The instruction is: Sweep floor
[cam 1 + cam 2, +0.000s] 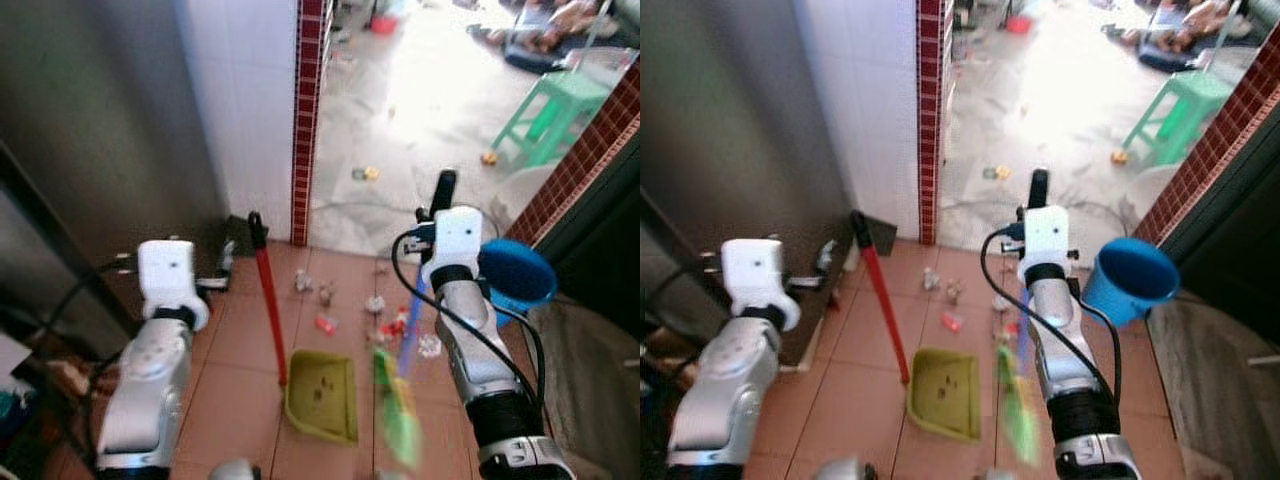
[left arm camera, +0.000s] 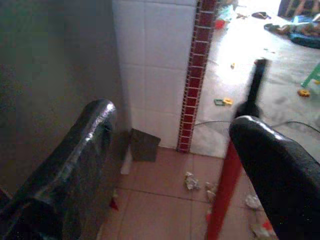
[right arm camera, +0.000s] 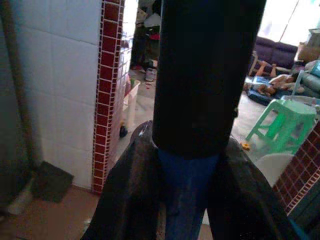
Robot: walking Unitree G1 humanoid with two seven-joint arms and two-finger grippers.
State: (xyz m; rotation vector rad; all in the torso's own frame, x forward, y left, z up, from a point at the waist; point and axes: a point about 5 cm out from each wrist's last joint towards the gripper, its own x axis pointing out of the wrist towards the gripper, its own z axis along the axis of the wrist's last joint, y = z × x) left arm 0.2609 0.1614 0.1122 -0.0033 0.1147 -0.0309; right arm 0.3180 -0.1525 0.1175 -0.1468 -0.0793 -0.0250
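Right jaws (image 3: 192,200) clamped on broom (image 1: 398,400); left jaws (image 2: 175,165) apart beside dustpan handle (image 1: 268,300). Scraps (image 1: 325,322) best swept with short low strokes toward dustpan (image 1: 322,395), kept steady.

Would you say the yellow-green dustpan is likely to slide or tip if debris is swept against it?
The dustpan looks like thin plastic, probably light, so it may slide on the smooth tiles. Its tall red handle stands unheld beside the open left gripper, so it might tip.

Place: home, tiled entry opening onto living room | showing it: sofa (image 3: 274,50) sitting at back | green stool (image 1: 556,108) standing on floor | toys (image 2: 221,101) lying scattered | blue bucket (image 1: 1128,279) standing by doorway
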